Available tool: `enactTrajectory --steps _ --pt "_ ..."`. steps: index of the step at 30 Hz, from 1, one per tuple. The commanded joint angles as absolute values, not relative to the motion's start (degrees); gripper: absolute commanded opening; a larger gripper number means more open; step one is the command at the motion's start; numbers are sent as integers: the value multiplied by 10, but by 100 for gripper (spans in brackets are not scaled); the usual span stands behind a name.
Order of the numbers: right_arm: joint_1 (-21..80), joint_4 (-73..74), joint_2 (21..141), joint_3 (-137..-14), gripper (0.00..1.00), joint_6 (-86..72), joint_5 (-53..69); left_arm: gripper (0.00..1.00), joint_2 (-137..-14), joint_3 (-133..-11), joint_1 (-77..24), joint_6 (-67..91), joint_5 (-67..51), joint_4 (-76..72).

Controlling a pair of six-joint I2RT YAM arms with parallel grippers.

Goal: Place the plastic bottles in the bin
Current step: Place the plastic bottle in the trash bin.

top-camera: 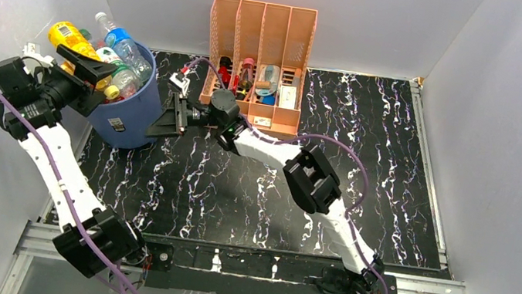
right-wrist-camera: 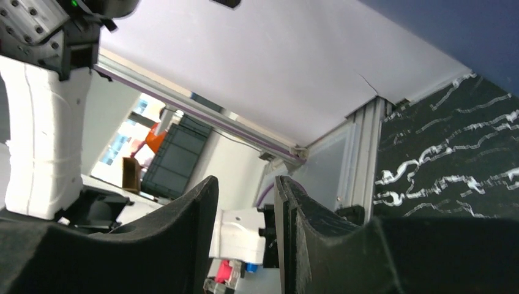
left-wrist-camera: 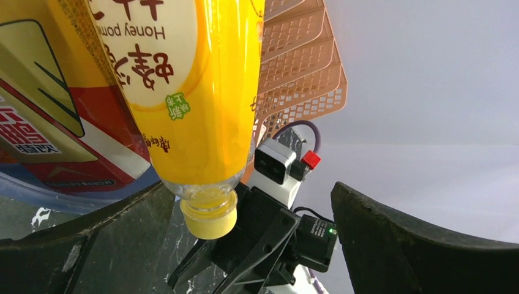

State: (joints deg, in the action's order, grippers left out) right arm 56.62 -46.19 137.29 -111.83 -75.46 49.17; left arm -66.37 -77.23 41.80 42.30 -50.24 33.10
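The blue bin (top-camera: 124, 115) stands at the table's back left, heaped with plastic bottles: a yellow juice one (top-camera: 70, 36), a clear one with a blue label (top-camera: 115, 35) and a green-labelled one (top-camera: 109, 56). My left gripper (top-camera: 99, 74) hovers open over the heap. In the left wrist view the yellow bottle (left-wrist-camera: 196, 92) hangs cap-down between the wide-apart fingers of that gripper (left-wrist-camera: 251, 190), which do not touch it. My right gripper (top-camera: 156, 125) points at the bin's right side, its fingers (right-wrist-camera: 183, 245) a narrow gap apart with nothing between them.
The peach slotted rack (top-camera: 257, 61) with small items stands at the back centre, close behind the right wrist. Grey walls enclose the black marbled table (top-camera: 251, 192). A red-and-yellow labelled bottle (left-wrist-camera: 49, 122) lies beside the yellow one. The bin's blue wall (right-wrist-camera: 489, 30) is near the right gripper.
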Motion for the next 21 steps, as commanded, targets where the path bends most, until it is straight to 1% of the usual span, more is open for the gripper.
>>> enactTrajectory --steps 1,12,21 --pt "576 -591 1395 -1201 49 -826 472 98 -642 -758 421 396 -523 330" --pt "591 -647 1446 -1248 48 -873 435 98 -626 -746 421 356 -505 353" --pt "602 -648 1477 -1278 48 -881 418 98 -620 -758 421 329 -475 376"
